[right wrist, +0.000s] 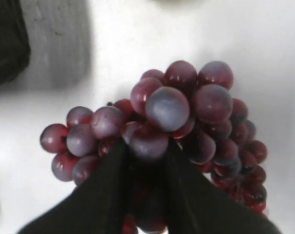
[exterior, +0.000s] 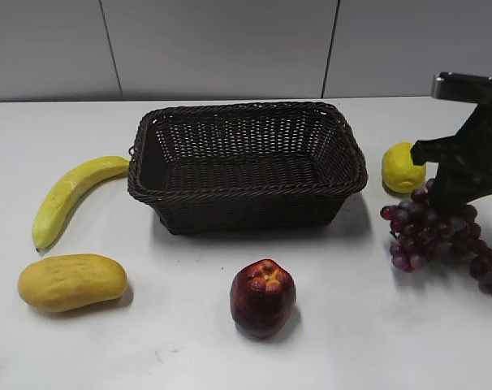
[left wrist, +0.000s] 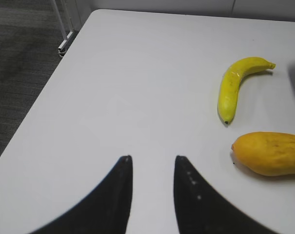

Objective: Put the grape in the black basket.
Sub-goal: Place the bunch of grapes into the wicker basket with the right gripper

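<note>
The grape bunch (exterior: pixel 429 231) is being lifted off the white table at the right, dark purple-red with some greyish grapes. My right gripper (exterior: pixel 451 199) holds it, and in the right wrist view its two black fingers (right wrist: pixel 146 148) are closed around grapes in the middle of the bunch (right wrist: pixel 186 107). The black basket (exterior: pixel 246 162) stands empty at the centre back, left of the grapes; its dark corner shows in the right wrist view (right wrist: pixel 6 44). My left gripper (left wrist: pixel 152 158) is open and empty over bare table at the far left.
A banana (exterior: pixel 67 195) and a yellow-orange mango (exterior: pixel 71 281) lie left of the basket; both show in the left wrist view (left wrist: pixel 235 87) (left wrist: pixel 269 153). A dark red apple (exterior: pixel 262 296) sits in front of the basket. A yellow lemon (exterior: pixel 402 167) sits right of the basket.
</note>
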{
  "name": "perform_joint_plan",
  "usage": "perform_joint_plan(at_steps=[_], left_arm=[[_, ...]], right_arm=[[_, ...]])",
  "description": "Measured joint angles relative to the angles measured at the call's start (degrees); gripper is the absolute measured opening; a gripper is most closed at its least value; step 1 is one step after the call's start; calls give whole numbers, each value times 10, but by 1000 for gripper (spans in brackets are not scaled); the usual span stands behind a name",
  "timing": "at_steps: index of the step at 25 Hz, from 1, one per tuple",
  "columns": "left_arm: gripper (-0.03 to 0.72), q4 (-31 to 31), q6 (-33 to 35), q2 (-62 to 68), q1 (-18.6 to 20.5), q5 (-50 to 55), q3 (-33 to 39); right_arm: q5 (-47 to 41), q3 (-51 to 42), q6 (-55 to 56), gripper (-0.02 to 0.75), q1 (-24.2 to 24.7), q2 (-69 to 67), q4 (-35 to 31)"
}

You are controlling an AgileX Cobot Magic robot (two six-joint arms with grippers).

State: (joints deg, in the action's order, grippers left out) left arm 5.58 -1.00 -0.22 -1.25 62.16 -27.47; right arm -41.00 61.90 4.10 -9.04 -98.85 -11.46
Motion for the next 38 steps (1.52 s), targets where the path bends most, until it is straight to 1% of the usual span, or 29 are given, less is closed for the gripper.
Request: perform_joint_plan(at_steps=[6, 9, 10, 12, 15, 16, 20, 23, 29, 35, 38], left_arm=[[235, 0, 0, 0, 0, 0, 0], [235, 0, 0, 0, 0, 0, 0], [235, 0, 0, 0, 0, 0, 0], [235, 0, 0, 0, 0, 0, 0], [235, 0, 0, 0, 0, 0, 0], [235, 0, 0, 0, 0, 0, 0], [235, 0, 0, 0, 0, 0, 0], [235, 0, 0, 0, 0, 0, 0], [235, 0, 0, 0, 0, 0, 0], [235, 0, 0, 0, 0, 0, 0], [235, 0, 0, 0, 0, 0, 0]], right_arm=[[-6, 3, -1, 137, 0, 94, 2], [-21, 30, -6, 129, -1, 130, 2], [-25, 47, -13, 115, -4, 136, 2], [-28, 82, -29, 67, -19, 144, -2], [-25, 141, -50, 41, -60, 144, -8], [-16, 163, -60, 41, -81, 141, -10], [28, 226, -79, 32, -138, 107, -11], [52, 266, -83, 26, -161, 58, -16], [90, 319, -85, 23, -168, -44, -41], [93, 322, -85, 23, -168, -119, -105], [93, 324, -85, 23, -168, -144, -121]])
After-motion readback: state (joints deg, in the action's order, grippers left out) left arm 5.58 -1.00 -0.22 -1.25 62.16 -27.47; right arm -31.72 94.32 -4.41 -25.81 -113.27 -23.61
